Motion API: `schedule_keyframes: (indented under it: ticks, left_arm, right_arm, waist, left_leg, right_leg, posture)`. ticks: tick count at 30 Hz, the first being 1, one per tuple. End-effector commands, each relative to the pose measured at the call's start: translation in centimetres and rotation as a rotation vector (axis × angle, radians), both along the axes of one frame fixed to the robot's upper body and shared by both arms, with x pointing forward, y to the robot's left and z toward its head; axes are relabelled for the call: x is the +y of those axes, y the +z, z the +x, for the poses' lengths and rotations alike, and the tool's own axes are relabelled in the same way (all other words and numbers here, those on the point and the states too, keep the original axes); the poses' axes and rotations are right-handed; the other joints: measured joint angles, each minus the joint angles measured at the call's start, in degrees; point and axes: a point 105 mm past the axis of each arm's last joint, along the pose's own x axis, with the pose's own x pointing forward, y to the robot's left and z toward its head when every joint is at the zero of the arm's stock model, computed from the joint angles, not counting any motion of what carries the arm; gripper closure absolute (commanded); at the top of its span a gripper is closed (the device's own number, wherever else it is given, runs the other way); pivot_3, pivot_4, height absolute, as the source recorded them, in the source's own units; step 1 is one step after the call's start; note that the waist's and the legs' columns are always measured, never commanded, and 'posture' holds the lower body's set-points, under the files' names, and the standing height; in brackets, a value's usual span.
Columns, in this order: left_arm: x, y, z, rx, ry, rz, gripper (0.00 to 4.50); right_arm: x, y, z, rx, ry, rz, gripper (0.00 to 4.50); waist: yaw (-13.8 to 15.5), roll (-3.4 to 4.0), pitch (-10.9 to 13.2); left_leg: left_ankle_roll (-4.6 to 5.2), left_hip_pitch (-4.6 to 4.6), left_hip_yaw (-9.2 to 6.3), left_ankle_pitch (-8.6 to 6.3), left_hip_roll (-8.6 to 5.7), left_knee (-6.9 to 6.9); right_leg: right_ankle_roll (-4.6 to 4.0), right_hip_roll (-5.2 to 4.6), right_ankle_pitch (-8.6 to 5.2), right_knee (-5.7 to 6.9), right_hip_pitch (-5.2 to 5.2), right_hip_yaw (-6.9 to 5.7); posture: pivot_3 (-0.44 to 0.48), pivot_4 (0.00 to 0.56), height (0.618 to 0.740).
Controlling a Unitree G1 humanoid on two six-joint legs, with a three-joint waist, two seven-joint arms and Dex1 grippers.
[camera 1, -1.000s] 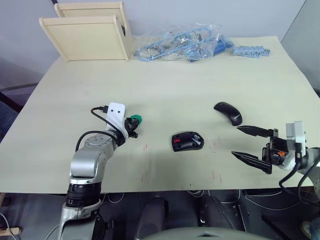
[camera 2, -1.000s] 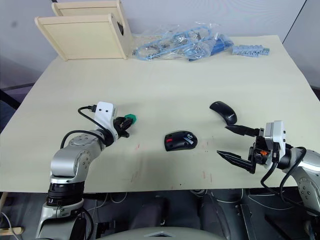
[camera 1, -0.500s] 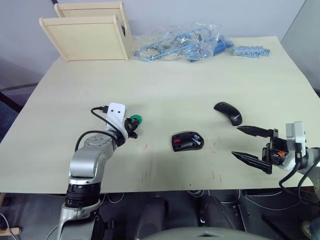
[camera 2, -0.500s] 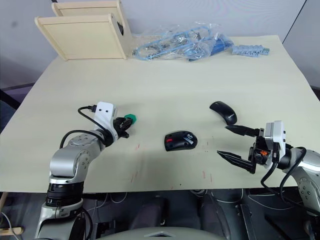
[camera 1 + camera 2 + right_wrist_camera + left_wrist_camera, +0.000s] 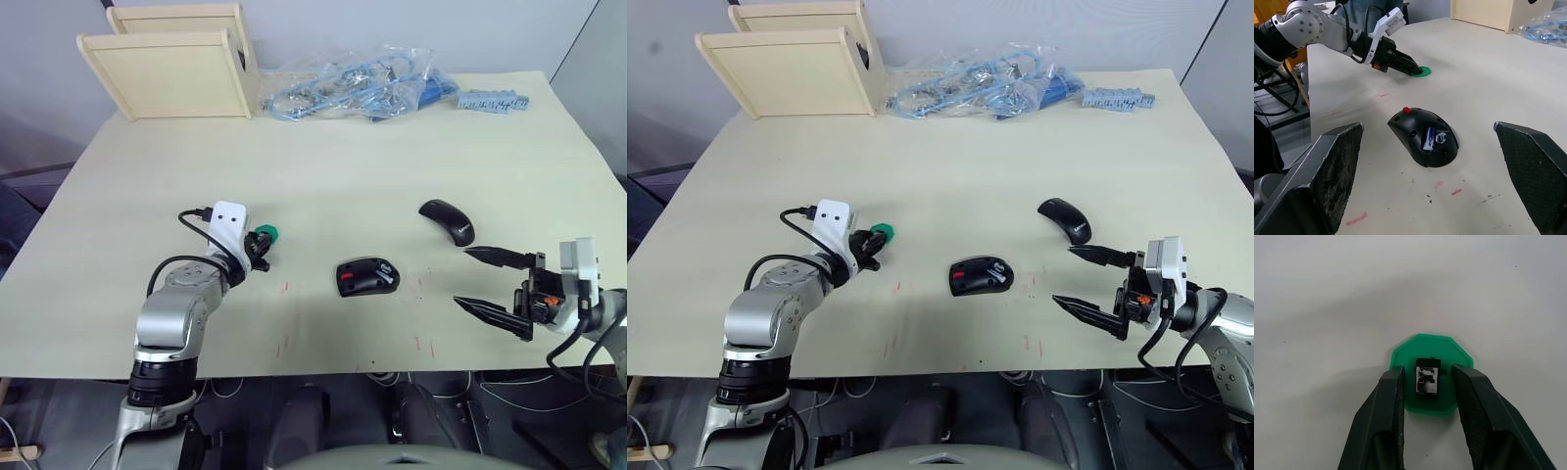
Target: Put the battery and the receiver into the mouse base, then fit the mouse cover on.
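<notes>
**Nothing shifted in the last second**

Both arms stayed put. The left hand (image 5: 1426, 382) straddled the receiver (image 5: 1428, 378) on its green disc (image 5: 1426, 349), fingers slightly apart, not touching it. The right hand (image 5: 493, 283) hung wide open, right of the mouse base (image 5: 366, 276) holding the battery (image 5: 1430, 138). The mouse cover (image 5: 448, 220) lay farther back on the counter (image 5: 372, 166).

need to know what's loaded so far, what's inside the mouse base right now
In the right wrist view the mouse base holds the battery in its open compartment. The receiver is not in it; it sits on the green disc.
</notes>
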Motion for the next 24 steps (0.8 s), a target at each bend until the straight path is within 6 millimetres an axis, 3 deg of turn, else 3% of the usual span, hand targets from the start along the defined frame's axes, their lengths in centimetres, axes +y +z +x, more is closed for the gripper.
schedule_keyframes:
  ticks: [1,2,13,24]
  left_arm:
    - [0.0,0.3,-0.3,-0.01,-0.005,0.015,4.09]
    - [0.0,0.3,-0.3,-0.009,-0.005,0.015,4.45]
    - [0.0,0.6,-0.3,-0.025,-0.008,0.005,4.45]
    - [-1.7,5.1,-1.8,-0.07,-0.288,-0.132,4.45]
  right_arm:
    - [-0.2,0.9,0.0,-0.045,-0.007,-0.007,0.0]
    - [-0.2,0.9,0.0,-0.045,-0.007,-0.007,0.0]
    - [-0.2,1.0,0.1,-0.047,-0.012,-0.009,0.0]
    - [0.4,2.1,1.0,-0.041,-0.03,0.013,0.0]
  waist:
    - [0.0,0.0,0.0]
    - [0.0,0.0,0.0]
    - [0.0,0.0,0.0]
    - [0.0,-0.01,0.0]
  left_leg:
    - [0.0,0.0,0.0,0.0,0.0,0.0]
    - [0.0,0.0,0.0,0.0,0.0,0.0]
    - [0.0,0.0,0.0,0.0,0.0,0.0]
    - [0.0,-0.02,0.01,0.0,0.01,0.0]
  right_leg:
    - [0.0,0.0,0.0,0.0,0.0,0.0]
    - [0.0,0.0,0.0,0.0,0.0,0.0]
    - [0.0,0.0,0.0,0.0,0.0,0.0]
    - [-0.01,0.0,0.0,-0.01,0.0,-0.03]
  posture:
    - [0.0,0.15,0.74]
    - [0.0,0.15,0.74]
    - [0.0,0.15,0.74]
    - [0.0,0.15,0.74]
